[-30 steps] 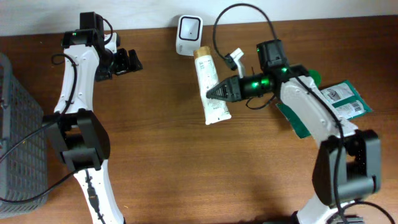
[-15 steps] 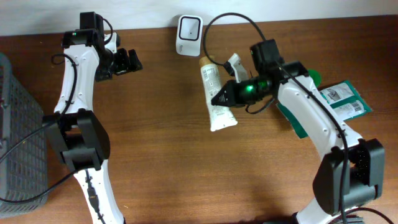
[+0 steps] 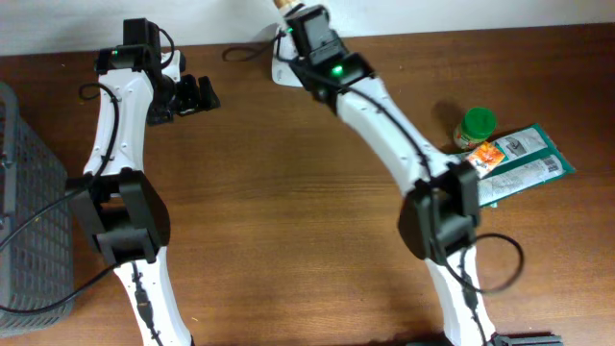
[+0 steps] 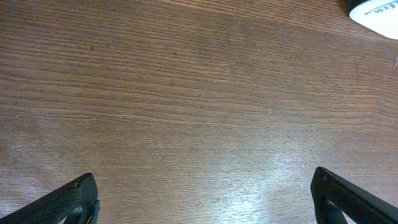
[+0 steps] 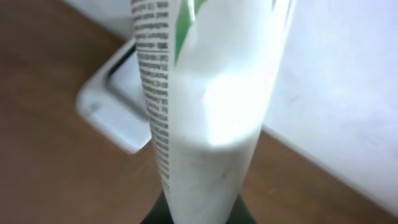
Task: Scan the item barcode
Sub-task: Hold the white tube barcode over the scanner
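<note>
right gripper (image 3: pixel 300 21): reached to the far edge of the table and pinching the tube (image 5: pixel 199 112). I can't see the fingers themselves behind it.
left gripper (image 3: pixel 200 94): fingers spread wide, holding nothing, hovering over bare table (image 4: pixel 186 93) far left.
tube location: in the air in the right grip, just over the scanner (image 5: pixel 115 106). Its cap end (image 3: pixel 282 4) is almost out of the overhead view.
barcode: I can't find it. Only small print and a green stripe show in the wrist view.
risk 1: no read, I think, if the code faces away from the scanner window. The tube would need a roll.
risk 2: the tube is soft and looks held near its middle. It could sag or slip if I twist fast.
risk 3: it is close to the far wall, so the cap could bump it and shift the grip.
risk 4: lowering could knock the scanner or snag my arm's cable.
clutter: jar (image 3: pixel 478 125) and packets (image 3: pixel 524 159) lie right, well apart. No worry there.
</note>
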